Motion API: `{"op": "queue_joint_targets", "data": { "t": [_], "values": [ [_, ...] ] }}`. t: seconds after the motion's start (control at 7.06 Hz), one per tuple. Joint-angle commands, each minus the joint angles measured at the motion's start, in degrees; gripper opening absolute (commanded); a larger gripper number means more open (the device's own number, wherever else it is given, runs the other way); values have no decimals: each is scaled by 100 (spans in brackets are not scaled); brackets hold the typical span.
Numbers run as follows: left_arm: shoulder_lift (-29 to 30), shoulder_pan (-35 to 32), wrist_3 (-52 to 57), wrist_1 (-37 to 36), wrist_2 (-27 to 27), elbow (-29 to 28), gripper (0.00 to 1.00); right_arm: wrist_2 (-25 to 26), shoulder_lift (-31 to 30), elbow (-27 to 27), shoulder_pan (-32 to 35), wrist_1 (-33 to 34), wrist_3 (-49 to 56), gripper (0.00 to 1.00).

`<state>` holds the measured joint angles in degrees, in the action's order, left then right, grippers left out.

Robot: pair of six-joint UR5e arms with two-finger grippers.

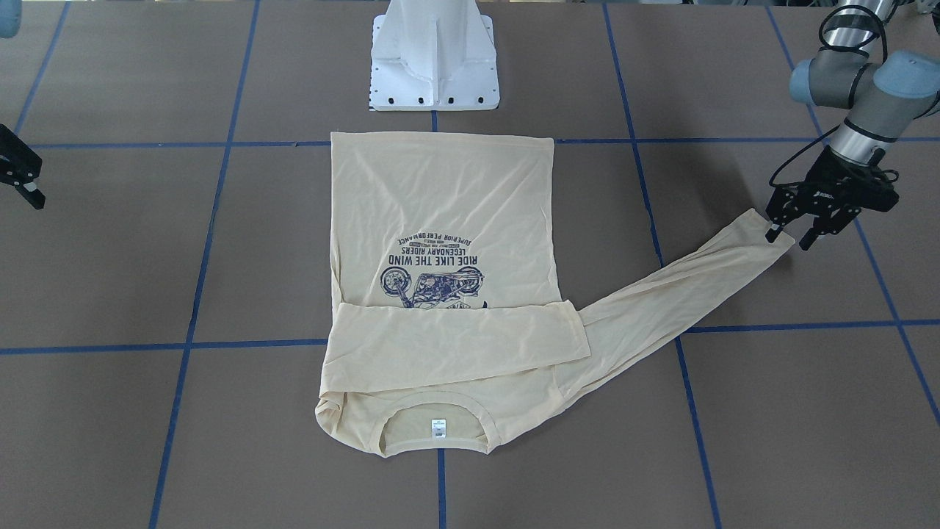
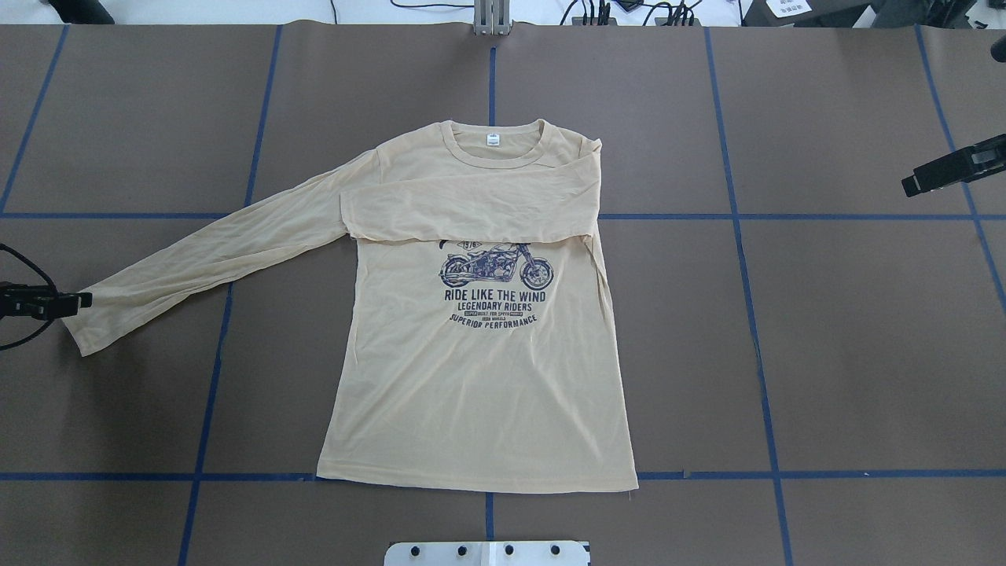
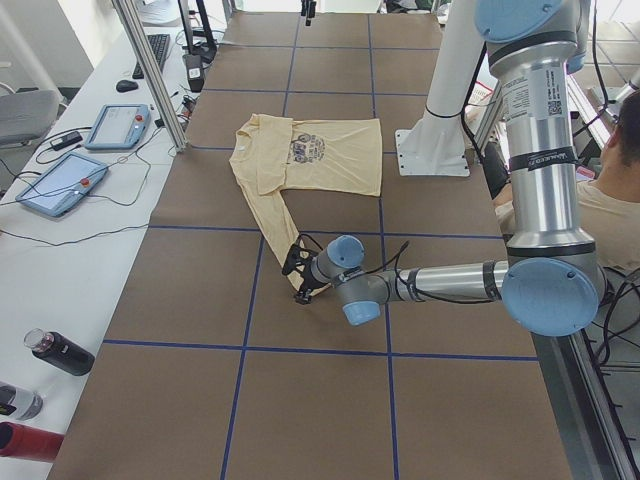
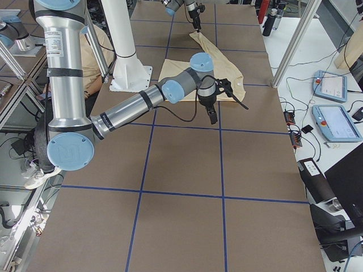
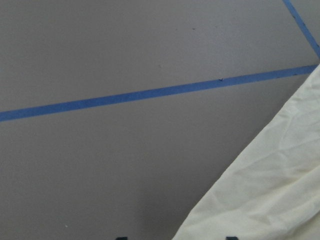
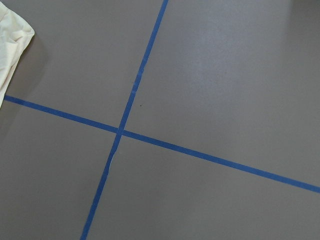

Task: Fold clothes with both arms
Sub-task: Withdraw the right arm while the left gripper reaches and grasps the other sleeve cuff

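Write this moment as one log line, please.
shirt: one sleeve folded | left tool: open at other cuff | right tool: apart from shirt

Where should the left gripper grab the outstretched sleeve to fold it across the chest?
At the cuff, its free end, coming from the robot's left, where the left gripper sits open. The sleeve lies flat and straight, so lifting the tip should carry the rest over.
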<state>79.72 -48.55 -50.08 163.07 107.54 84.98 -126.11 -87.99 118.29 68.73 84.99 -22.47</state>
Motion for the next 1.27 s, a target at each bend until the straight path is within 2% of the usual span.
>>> {"op": "queue_joint_targets", "data": {
  "t": [0.0,0.28,0.57,0.71,0.99,1.13],
  "values": [
    [0,47,-19,66,-5,-104,67,7,19,1,0,0,-12,100],
    [0,47,-19,75,-5,-130,67,7,36,-7,0,0,-12,100],
    [0,47,-1,75,-5,-130,57,7,45,-8,0,0,-12,100],
    [0,47,7,75,-5,-130,46,7,54,-8,0,0,-3,100],
    [-35,56,51,75,-5,-104,1,7,63,-8,0,0,5,100],
    [-44,47,60,75,-5,-69,0,7,63,-8,0,0,5,100]
  ]
}}
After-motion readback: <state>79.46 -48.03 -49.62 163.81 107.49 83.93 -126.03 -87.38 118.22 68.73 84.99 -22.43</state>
